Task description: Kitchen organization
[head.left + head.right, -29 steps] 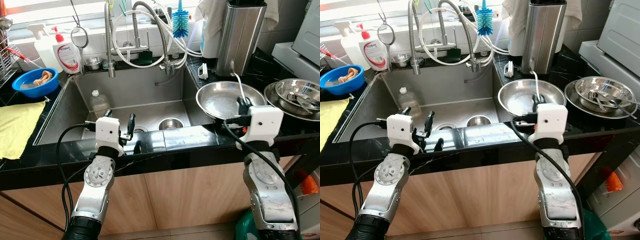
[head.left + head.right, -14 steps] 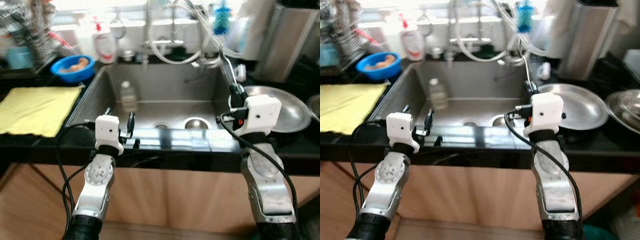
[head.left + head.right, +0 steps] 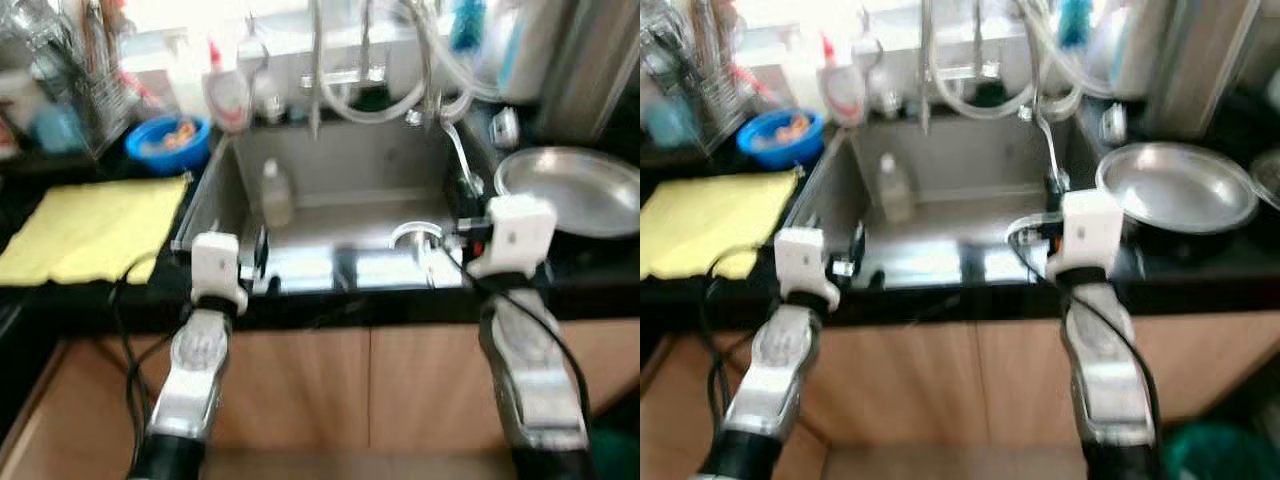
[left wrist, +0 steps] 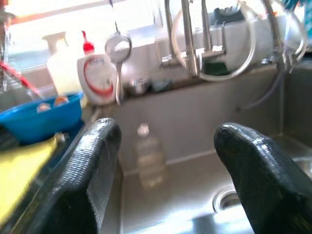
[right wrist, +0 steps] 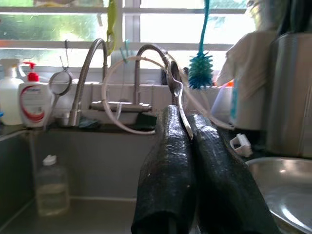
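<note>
**Spoon in transit over the sink**

The right gripper (image 5: 187, 161) is pinching a spoon (image 5: 176, 92) upright between closed fingers, at about 2 o'clock over the sink (image 3: 340, 185). It should be keeping a firm, level hold. The left gripper (image 4: 165, 161) is hanging wide open, empty, near 8 o'clock.

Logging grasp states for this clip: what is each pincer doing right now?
Left pincer: open, holding nothing, over the sink's front edge.
Right pincer: closed on a metal spoon.
</note>
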Robot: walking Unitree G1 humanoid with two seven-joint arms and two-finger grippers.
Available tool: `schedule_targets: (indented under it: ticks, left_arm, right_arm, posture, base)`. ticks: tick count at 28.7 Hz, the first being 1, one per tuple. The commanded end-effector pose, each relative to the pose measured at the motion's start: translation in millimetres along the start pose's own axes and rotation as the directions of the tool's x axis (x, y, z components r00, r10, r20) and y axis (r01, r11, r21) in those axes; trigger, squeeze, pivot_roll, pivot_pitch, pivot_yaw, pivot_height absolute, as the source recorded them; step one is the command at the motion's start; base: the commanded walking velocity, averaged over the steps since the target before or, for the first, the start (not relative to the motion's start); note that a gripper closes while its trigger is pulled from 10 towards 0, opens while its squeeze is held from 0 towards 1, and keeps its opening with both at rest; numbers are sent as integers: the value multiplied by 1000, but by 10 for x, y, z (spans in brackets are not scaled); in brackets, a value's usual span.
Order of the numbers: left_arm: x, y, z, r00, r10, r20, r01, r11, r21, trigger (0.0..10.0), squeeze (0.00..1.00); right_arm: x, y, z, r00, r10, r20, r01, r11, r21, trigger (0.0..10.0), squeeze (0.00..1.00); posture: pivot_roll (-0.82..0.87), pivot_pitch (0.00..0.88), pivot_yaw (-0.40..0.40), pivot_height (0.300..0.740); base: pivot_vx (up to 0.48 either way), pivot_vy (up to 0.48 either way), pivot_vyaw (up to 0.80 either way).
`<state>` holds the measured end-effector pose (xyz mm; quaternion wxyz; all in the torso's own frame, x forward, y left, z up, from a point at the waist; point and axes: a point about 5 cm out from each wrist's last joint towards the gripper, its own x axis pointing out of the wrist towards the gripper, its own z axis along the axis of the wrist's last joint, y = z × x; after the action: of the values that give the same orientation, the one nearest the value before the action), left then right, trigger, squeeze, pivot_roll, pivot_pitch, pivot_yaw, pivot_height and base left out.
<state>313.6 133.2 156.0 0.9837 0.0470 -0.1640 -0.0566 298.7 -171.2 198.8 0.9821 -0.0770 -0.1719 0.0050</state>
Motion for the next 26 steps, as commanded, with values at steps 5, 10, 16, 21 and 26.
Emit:
schedule_targets:
  ticks: [5,10,16,21,26]
  left_arm:
    - [-24,104,-21,1000,16,-7,-16,999,48,10000,0]
    - [-38,89,-33,1000,11,-12,-11,999,45,10000,0]
    - [-35,67,-31,1000,3,-10,-2,999,42,10000,0]
    - [-33,64,-28,1000,3,-10,-2,999,42,10000,0]
    - [-43,65,-46,1000,1,-22,-1,1000,32,10000,0]
  right_arm:
    - [43,129,35,999,32,14,-33,999,35,10000,0]
    - [40,133,8,999,35,-1,-35,999,35,10000,0]
    - [53,112,-48,999,27,-39,-26,999,23,10000,0]
    - [50,110,-90,997,31,-65,-29,999,24,10000,0]
    - [74,51,-211,985,-15,-171,13,1000,-10,10000,0]
  posture:
    - [-130,0,99,740]
    - [-130,0,99,740]
    - [-126,0,96,740]
    - [-127,0,96,740]
    - [-129,0,94,740]
  base:
    - [316,0,0]
    - [0,0,0]
    - [0,0,0]
    - [0,0,0]
    - [0,0,0]
